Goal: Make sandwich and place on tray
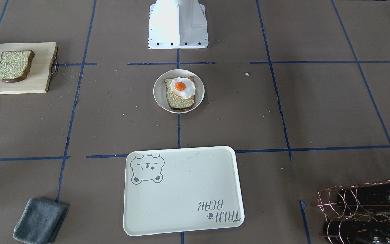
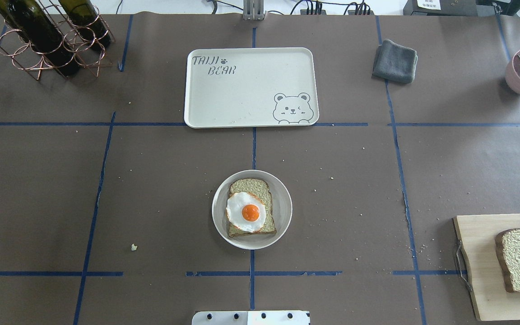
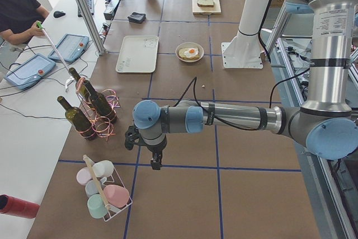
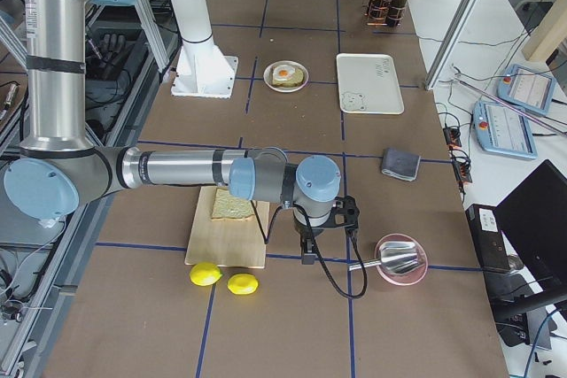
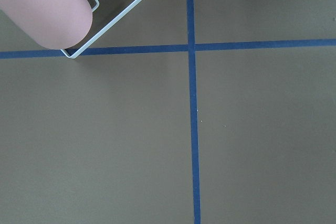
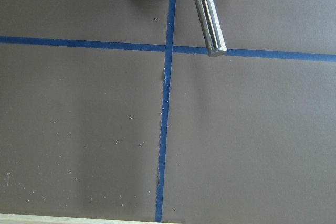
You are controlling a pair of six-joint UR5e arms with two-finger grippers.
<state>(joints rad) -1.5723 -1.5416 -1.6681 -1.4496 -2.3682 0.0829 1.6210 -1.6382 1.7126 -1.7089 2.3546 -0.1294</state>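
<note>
Lying nearest the front-facing camera, along the bottom edge of the frame, are a folded grey cloth (image 1: 40,220) at lower left, the large cream-white rounded-rectangle plastic tray (image 1: 181,189) with its grey bear face at bottom centre, and a copper wire rack of dark bottles (image 1: 364,210) at lower right. The tray is carrying nothing. Above it, at the frame's middle, a small round white plate (image 1: 157,91) is holding one square pale-tan bread slice (image 1: 178,101), and a fried egg (image 1: 182,87) with an orange yolk is sitting on that slice, uncovered. The second bread slice (image 1: 14,65) is lying flat on a pale wooden cutting board (image 1: 36,78) at the upper left edge, well apart from the plate. In the left side view my left gripper (image 3: 156,163) is hanging pointed down over the brown table near a white wire rack of pastel mugs (image 3: 103,194) at lower left; I cannot tell whether its fingers are spread or pressed together. In the right side view my right gripper (image 4: 307,254) is pointing down between the board and a pink bowl (image 4: 400,258) with a metal utensil; there too I cannot tell. Two lemons (image 4: 205,274) are lying just beside the board.
</note>
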